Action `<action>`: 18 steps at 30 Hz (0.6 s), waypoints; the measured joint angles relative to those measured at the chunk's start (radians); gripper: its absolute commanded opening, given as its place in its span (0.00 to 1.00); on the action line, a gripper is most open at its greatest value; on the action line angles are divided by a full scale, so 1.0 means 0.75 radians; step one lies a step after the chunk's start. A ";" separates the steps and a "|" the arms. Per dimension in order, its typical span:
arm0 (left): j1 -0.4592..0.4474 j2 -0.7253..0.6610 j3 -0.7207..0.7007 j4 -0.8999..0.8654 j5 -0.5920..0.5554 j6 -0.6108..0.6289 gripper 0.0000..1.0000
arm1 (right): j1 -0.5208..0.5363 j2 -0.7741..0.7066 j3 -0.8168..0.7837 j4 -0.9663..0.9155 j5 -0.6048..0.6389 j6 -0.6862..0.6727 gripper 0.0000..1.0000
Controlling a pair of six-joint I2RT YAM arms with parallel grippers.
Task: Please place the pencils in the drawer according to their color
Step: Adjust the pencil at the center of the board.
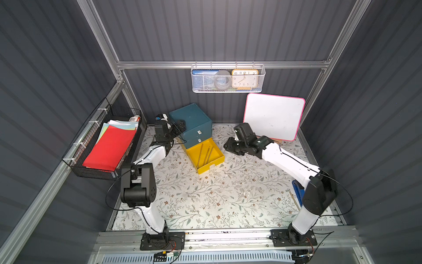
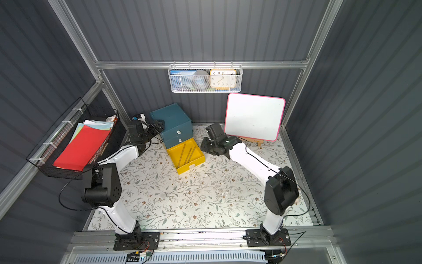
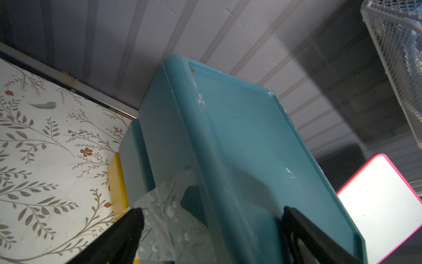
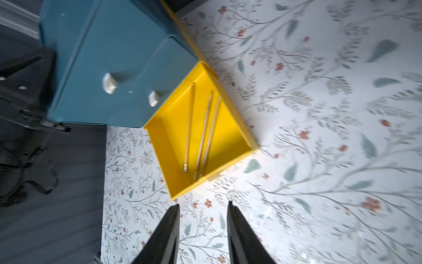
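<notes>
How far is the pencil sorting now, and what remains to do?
Done: three gold pencils lie in the open yellow drawer. In hand: nothing; the right gripper is open and empty beside it, and the left gripper straddles the teal cabinet's edge. Left: one pencil lies on the table by the right arm; the two teal drawers are shut, their contents hidden.

Pencil (image 1: 294, 199) near the surface (image 1: 217, 201)'s right edge: too thin to tell its colour.
Blue thing (image 1: 296, 189) beside it: partly hidden by the right arm (image 1: 290, 163), kind unclear.
Left gripper (image 3: 212, 211): fingers cut off by the wrist view's edge; contact with the cabinet (image 3: 239, 137) unclear.
</notes>
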 measured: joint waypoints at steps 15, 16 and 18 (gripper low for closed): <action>0.000 0.000 0.000 0.000 0.013 0.004 1.00 | -0.507 -0.698 -0.759 -0.417 0.198 -0.044 0.59; 0.000 0.000 0.000 0.000 0.015 0.004 1.00 | -0.522 -0.706 -0.777 -0.437 0.215 -0.038 0.59; 0.000 0.000 0.000 0.000 0.018 0.004 1.00 | -0.547 -0.713 -0.815 -0.474 0.245 -0.017 0.59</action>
